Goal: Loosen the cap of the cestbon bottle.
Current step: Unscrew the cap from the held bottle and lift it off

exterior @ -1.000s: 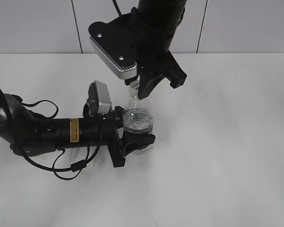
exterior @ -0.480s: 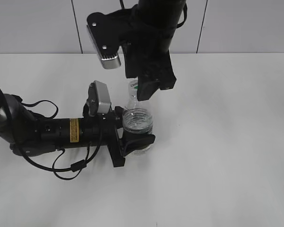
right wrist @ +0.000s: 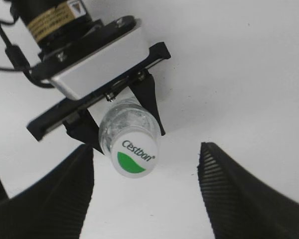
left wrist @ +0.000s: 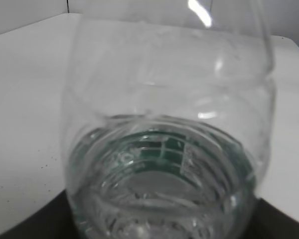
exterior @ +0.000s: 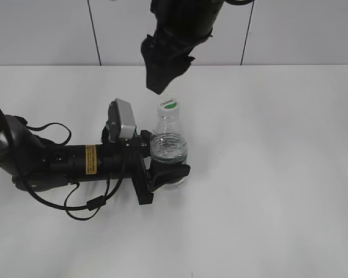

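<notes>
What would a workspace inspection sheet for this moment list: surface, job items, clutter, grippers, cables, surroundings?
Surface: white table, a few tiny specks.
Job's things: cestbon bottle upright; cap on its neck.
Clutter: nothing seen.
Grippers: left gripper clamped round the bottle's lower body; right gripper open above the cap, fingers on either side, not touching.
Cables: black cables loop beside the left arm on the table.
Surroundings: pale panelled wall behind.

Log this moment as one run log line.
left gripper: shut on bottle | right gripper: open above cap | cap: on
</notes>
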Controlling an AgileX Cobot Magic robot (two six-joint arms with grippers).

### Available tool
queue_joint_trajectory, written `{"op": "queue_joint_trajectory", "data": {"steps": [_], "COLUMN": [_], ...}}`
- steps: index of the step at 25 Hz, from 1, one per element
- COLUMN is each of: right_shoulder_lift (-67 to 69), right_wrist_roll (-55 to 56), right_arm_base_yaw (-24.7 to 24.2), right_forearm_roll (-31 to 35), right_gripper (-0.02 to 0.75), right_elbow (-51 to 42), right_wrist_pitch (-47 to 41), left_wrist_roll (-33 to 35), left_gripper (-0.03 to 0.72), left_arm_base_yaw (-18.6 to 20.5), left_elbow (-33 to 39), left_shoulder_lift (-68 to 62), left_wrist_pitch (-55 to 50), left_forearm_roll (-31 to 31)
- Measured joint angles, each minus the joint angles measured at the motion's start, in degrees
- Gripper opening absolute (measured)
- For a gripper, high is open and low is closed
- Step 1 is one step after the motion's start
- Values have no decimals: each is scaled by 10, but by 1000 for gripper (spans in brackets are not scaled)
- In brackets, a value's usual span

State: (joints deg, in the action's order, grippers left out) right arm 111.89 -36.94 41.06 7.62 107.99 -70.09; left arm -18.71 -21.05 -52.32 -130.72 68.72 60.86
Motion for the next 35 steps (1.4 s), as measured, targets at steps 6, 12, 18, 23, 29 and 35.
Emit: {"op": "queue_joint_trajectory", "data": {"steps": [6, 12, 18, 23, 29, 35], "right_shoulder_lift": [-7, -7, 5, 6, 6, 27], "right_wrist_roll": [253, 369, 398, 409, 411, 412], "right_arm_base_yaw": [0, 1, 1, 1, 1, 1], "right_forearm_roll": [29, 26, 17, 3, -7, -7], "right_gripper": [501, 501, 501, 501, 501, 501], "right_elbow": [1, 1, -19, -46, -47, -47], "right_wrist_pitch": [0, 0, 0, 0, 0, 0], "left_wrist_roll": [-1, -1, -1, -1, -1, -1], "left_gripper": [412, 412, 412, 412, 412, 412], "left_arm_base_yaw": [0, 0, 0, 0, 0, 0], "left_elbow": [0, 0, 0, 0, 0, 0], "left_shoulder_lift": [0, 0, 0, 0, 0, 0], "left_wrist_pitch": [0, 1, 1, 2, 2, 2], "left_forearm_roll": [4, 5, 8, 8, 9, 10]}}
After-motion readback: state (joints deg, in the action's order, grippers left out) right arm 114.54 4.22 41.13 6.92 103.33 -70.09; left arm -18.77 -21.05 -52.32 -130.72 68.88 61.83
